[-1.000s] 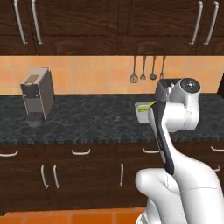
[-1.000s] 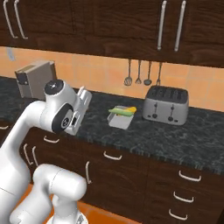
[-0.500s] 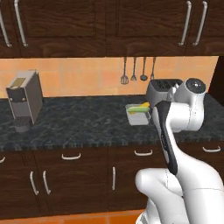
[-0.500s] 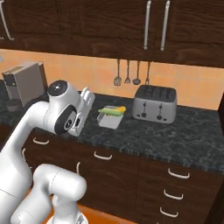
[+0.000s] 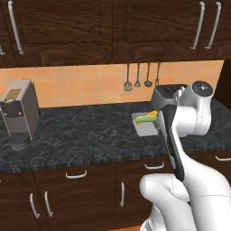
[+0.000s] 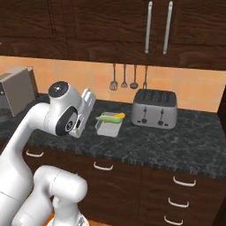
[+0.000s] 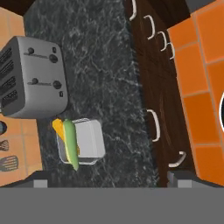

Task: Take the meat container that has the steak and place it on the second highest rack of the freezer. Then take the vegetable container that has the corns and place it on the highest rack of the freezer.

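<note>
The vegetable container [image 6: 108, 128], a short grey tray, sits on the dark counter left of the toaster, with the yellow and green corns [image 6: 111, 117] lying along its far rim. It also shows as the tray [image 5: 145, 128] with corns [image 5: 147, 118] just left of my arm, and as the tray [image 7: 91, 141] with corns [image 7: 70, 142] in the hand view. My gripper [image 6: 89, 99] hangs open in front of the counter, left of the tray and above counter height; its tips [image 7: 109, 181] stand wide apart with nothing between them. The meat container, the steak and the freezer are out of view.
A silver toaster [image 6: 155, 108] stands right of the tray. A grey coffee machine [image 5: 18, 116] stands at the counter's left end. Utensils [image 6: 124, 77] hang on the orange tiled wall. Dark cabinets [image 5: 113, 27] hang above the counter, and drawers [image 6: 181, 185] run below it.
The whole picture has slid to the left in both base views, so the camera has moved with the base. The arm keeps its pose and the gripper stays open.
</note>
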